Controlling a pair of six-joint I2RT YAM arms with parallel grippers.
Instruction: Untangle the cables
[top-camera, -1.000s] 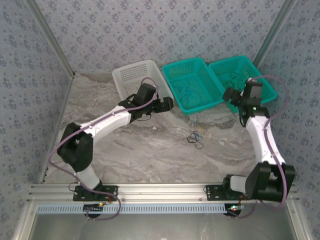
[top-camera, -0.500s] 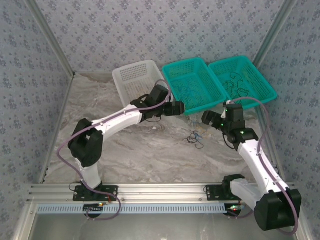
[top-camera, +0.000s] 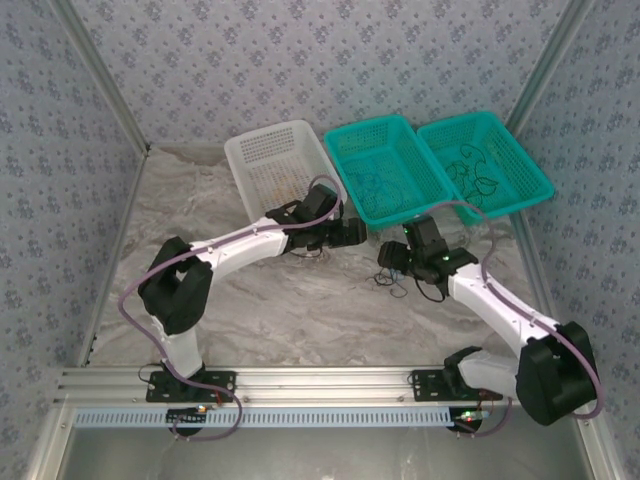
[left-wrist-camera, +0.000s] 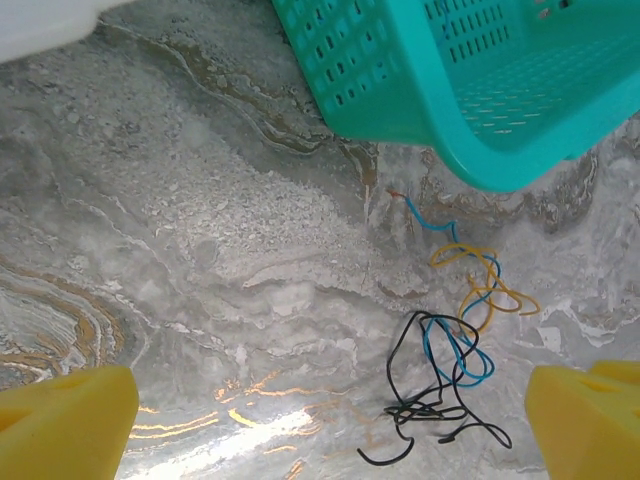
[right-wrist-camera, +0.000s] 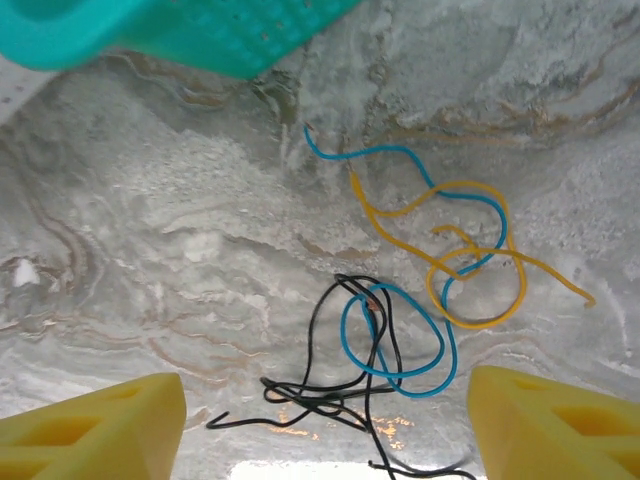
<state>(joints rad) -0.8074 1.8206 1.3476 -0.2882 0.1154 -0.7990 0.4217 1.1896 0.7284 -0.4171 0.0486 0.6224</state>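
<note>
The cables (top-camera: 393, 276) are a small tangle of thin black, blue and yellow-orange wires lying on the marble table in front of the middle teal basket. In the right wrist view the cables (right-wrist-camera: 400, 330) lie on the table between and beyond my yellow fingers (right-wrist-camera: 95, 425). The black and blue loops cross each other there, and the yellow loops lie farther out. My right gripper (top-camera: 391, 256) hangs open right over them, holding nothing. My left gripper (top-camera: 352, 232) stands open to their left. In its view the cables (left-wrist-camera: 455, 345) sit toward the right finger (left-wrist-camera: 585, 420), untouched.
A white basket (top-camera: 262, 135) stands at the back with a teal basket (top-camera: 365, 125) next to it. Another teal basket (top-camera: 470, 119) at the back right holds loose wires. The middle basket's front wall (left-wrist-camera: 400, 90) rises just behind the cables. Patterned walls close in both sides.
My right arm has swung from the right teal basket down over the cables, its jaws narrowing slightly. My left arm has reached farther right, toward the cables.
</note>
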